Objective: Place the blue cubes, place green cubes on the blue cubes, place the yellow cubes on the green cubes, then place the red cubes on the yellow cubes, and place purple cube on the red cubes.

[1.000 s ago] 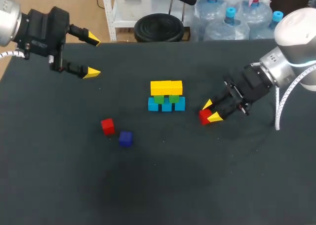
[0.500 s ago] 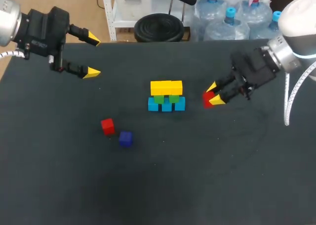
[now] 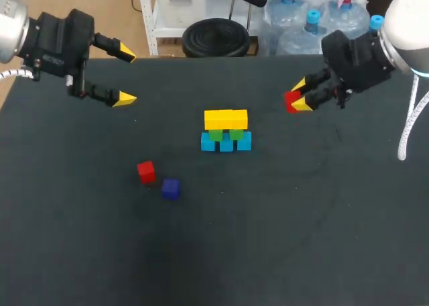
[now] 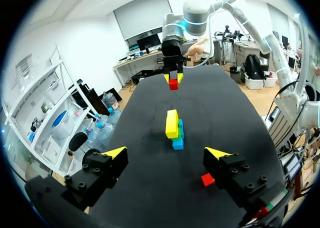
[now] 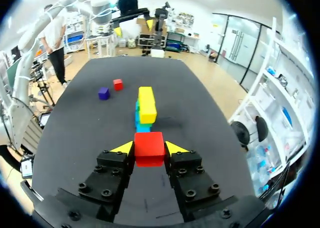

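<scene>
Holding a red cube [image 5: 149, 148] aloft
It is gripped by the right end effector [image 5: 150, 148], seemingly high enough to clear the yellow cubes [image 3: 226, 119].

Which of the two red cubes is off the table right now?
The red cube clamped in the right pincer, up in the air beside the stack. The other red cube sits on the table next to the purple cube.

Three blue cubes [image 3: 226, 143], two green cubes [image 3: 215, 135], two yellow cubes [image 3: 226, 119], two red cubes [image 3: 145, 172] and one purple cube [image 3: 170, 188].
</scene>
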Controlling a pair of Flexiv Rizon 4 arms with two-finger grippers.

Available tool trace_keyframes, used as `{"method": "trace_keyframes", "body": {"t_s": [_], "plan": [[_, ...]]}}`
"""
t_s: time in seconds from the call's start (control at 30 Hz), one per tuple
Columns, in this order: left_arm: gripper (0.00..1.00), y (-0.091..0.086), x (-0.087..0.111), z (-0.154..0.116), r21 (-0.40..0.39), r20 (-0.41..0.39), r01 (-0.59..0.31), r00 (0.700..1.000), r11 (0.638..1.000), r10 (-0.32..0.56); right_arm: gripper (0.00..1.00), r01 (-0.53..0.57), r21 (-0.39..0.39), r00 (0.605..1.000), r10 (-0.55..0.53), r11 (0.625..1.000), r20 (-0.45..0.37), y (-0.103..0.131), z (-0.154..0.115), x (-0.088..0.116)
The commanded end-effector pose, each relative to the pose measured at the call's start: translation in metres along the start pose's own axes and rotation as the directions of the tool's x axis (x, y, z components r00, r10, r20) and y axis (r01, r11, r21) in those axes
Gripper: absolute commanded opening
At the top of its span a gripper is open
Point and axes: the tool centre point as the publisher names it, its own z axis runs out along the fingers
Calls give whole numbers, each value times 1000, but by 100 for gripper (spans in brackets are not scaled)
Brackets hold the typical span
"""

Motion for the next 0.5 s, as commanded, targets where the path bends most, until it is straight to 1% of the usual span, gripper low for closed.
{"method": "trace_keyframes", "body": {"t_s": [0.03,0.33,0.5], "plan": [[100,-1,2,0,-3,5,-4,1000,1000,4,0,1,36,1000,-2,999,11,-1,6,-12],[100,-1,2,0,-3,5,-4,1000,1000,4,0,24,1,999,-24,1000,49,-9,36,-39],[100,-1,2,0,-3,5,-4,1000,1000,4,0,33,-8,998,-33,999,54,-11,46,-50]]}}
